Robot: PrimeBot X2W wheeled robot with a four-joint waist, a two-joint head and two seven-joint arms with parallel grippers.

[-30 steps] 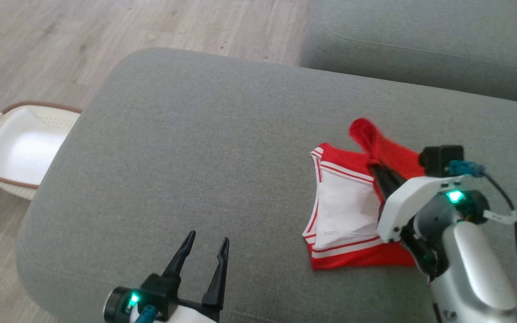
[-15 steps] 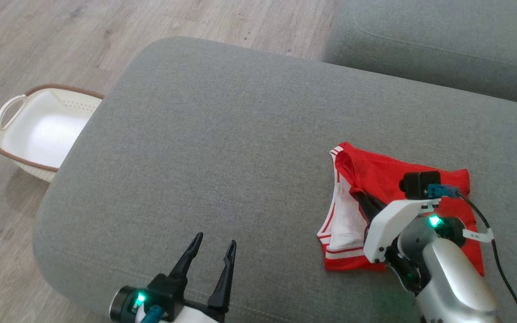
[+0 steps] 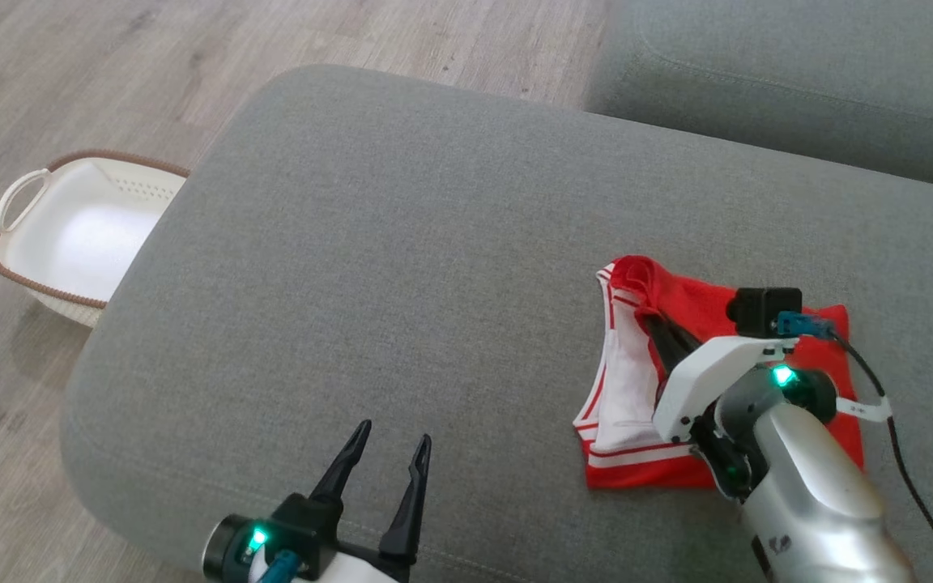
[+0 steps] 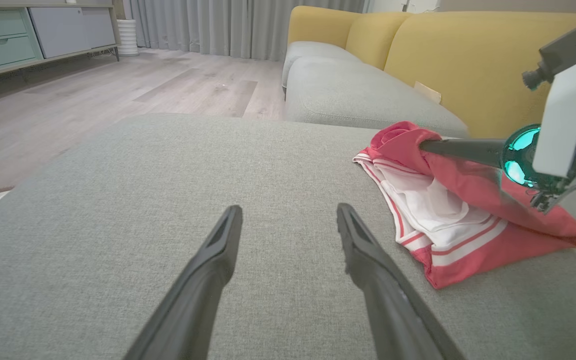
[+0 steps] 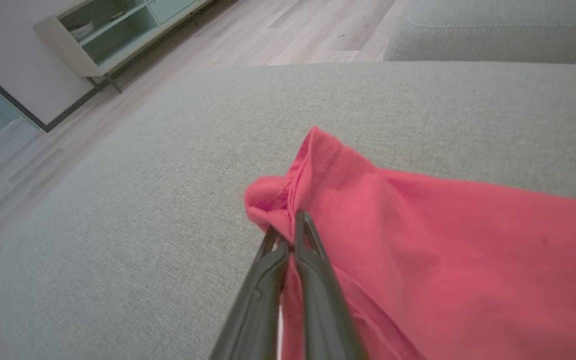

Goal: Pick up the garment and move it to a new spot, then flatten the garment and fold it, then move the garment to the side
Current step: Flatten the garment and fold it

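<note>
A red garment (image 3: 701, 312) with white lining and white stripes lies on the grey cushion (image 3: 402, 267), at its right side. My right gripper (image 3: 646, 316) is shut on a bunched red corner of the garment (image 5: 288, 200), holding that corner a little above the rest, with the fold drawn over the white lining (image 4: 428, 200). Empty and open, my left gripper (image 3: 392, 441) hovers over the cushion's near edge, well left of the garment (image 4: 468, 175).
A white basket (image 3: 70, 235) with a brown rim stands on the wooden floor left of the cushion. A second grey cushion (image 3: 798, 73) lies behind, with a yellow sofa back (image 4: 468, 55) beyond. A low cabinet (image 5: 118, 30) stands by the wall.
The head camera shifted first. My right gripper pulled the red corner down over the white lining, then nudged it slightly farther away. The left gripper stays put.
</note>
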